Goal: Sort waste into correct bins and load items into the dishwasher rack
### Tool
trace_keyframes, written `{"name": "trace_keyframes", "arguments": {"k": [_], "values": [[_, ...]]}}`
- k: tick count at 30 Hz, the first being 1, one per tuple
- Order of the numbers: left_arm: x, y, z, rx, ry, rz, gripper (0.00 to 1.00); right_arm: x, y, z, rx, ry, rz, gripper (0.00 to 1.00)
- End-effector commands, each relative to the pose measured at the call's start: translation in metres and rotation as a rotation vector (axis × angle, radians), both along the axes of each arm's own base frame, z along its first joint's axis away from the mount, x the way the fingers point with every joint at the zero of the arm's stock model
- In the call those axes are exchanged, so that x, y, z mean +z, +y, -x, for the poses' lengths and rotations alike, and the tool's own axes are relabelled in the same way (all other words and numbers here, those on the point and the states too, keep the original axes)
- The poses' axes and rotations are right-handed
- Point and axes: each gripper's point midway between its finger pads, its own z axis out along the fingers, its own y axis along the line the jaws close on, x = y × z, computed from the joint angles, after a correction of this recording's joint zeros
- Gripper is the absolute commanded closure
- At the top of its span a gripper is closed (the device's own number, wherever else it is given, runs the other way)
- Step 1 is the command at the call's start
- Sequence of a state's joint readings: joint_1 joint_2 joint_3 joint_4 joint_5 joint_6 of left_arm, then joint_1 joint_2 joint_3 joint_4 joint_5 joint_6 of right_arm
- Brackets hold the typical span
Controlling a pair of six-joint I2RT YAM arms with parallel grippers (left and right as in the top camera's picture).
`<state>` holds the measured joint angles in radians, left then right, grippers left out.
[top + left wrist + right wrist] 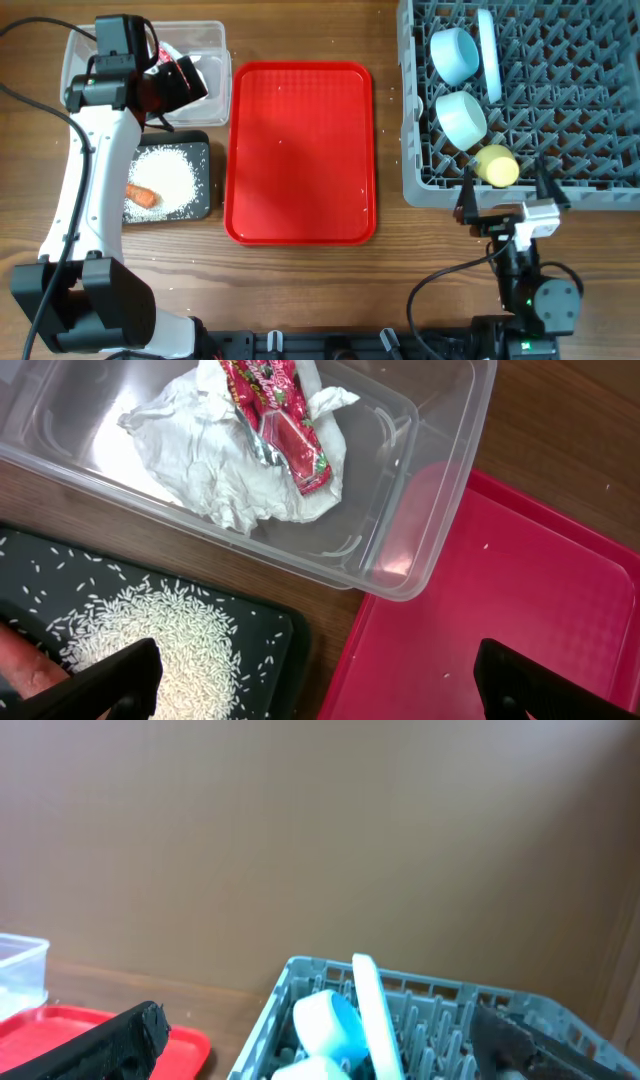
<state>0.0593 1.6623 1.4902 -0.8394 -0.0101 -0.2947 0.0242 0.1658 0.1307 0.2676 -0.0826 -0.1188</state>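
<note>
The crumpled white napkin (215, 470) and the red snack wrapper (285, 420) lie in the clear tub (430, 510), also seen overhead (215, 40). My left gripper (320, 680) is open and empty, hovering over the tub's near edge in the overhead view (180, 85). The rice (165, 175) and the carrot (143, 195) lie in the black tray (200, 200). The dishwasher rack (560, 130) holds two teal bowls (455, 53) (462, 118), the upright plate (489, 55) and the yellow cup (497, 166). My right gripper (510, 200) is open and empty at the rack's near edge. The spoon and the brown scrap are out of view.
The flat red tray (300, 150) lies between the bins and the rack, with a few stray rice grains on it (487, 546). Bare wooden table runs along the front. A plain wall stands behind the rack in the right wrist view.
</note>
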Motion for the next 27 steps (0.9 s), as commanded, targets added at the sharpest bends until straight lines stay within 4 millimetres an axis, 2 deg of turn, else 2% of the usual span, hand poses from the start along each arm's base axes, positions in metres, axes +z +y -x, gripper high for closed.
{"name": "trace_keyframes", "arguments": {"k": [1, 4, 10, 24, 26, 27], "values": [[-0.001, 0.005, -0.001, 0.019, 0.002, -0.004, 0.0, -0.03, 0.002, -0.002, 0.014, 0.034, 0.018, 0.0], [-0.001, 0.005, -0.001, 0.019, 0.002, -0.004, 0.0, -0.059, 0.004, -0.004, 0.021, 0.11, 0.016, 0.0], [-0.001, 0.005, -0.001, 0.019, 0.002, -0.004, 0.0, -0.087, 0.007, 0.0, 0.042, 0.22, 0.022, 0.0], [-0.004, 0.004, 0.004, 0.013, 0.024, -0.005, 0.0, -0.089, 0.007, 0.0, 0.042, 0.228, 0.022, 0.0], [0.007, 0.003, 0.001, 0.009, -0.016, -0.01, 0.0, -0.089, 0.007, 0.0, 0.042, 0.228, 0.022, 0.0], [0.022, 0.004, -0.007, -0.006, -0.087, -0.032, 0.0, -0.089, 0.007, 0.0, 0.042, 0.227, 0.022, 0.0]]}}
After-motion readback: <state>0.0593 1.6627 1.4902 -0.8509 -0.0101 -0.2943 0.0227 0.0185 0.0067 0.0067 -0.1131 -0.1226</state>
